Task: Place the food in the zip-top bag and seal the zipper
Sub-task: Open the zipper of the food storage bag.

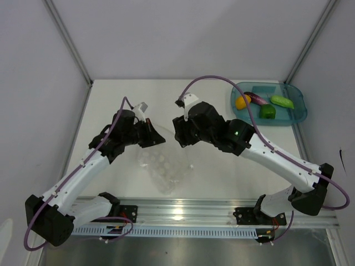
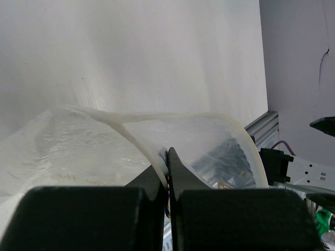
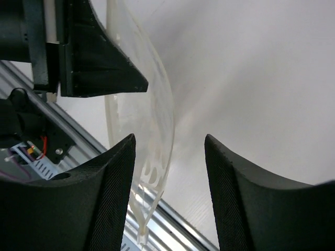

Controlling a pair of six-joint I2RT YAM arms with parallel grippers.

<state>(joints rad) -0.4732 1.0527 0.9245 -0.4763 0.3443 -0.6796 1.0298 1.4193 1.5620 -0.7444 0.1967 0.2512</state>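
We have the left gripper point(image 2: 168, 157) clamped on one lip of the bag point(image 1: 166, 166), its fingers pressed together with the plastic pinched between them, so the mouth bows open in an arch. The bag hangs from the left gripper between the two arms, its body trailing from the mouth toward the arm bases.

Our right gripper point(image 3: 170, 157) sits just across the bag's mouth from the left one, fingers apart and holding nothing. In its wrist view the zipper strip point(image 3: 166, 104) runs lengthwise through the gap, curving close to the finger on the side of the left gripper. We cannot tell from this view how deep the strip sits between the fingers. We judge that the next move is to close on this free lip, and that it depends on the strip lying inside the gap and not merely beside it.

All the food is well away from the bag, beyond the right arm, in a teal tray point(image 1: 297, 111): the orange fruit point(image 1: 242, 102), eggplant point(image 1: 256, 98), light-green piece point(image 1: 282, 101) and pepper point(image 1: 267, 111). The right arm is the nearer one to them. Nothing stands between the bag and the tray except that arm itself.
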